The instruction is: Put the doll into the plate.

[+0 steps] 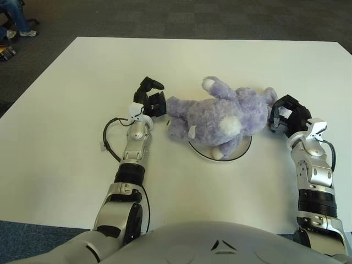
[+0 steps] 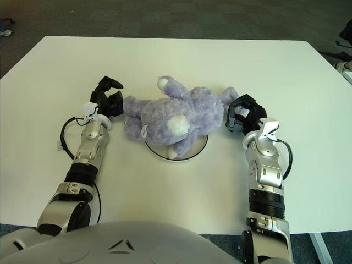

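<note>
A fluffy purple doll with a white patch lies on its side across a white plate, of which only the dark-edged front rim shows beneath it. My left hand sits at the doll's left end, its black fingers spread and close to or just touching the plush. At the doll's right end is my right hand, fingers loosely curled beside the head and gripping nothing.
The white table reaches to dark carpet at the back. A thin black cable loops on the table beside my left forearm. A seated person's legs show at the far left corner.
</note>
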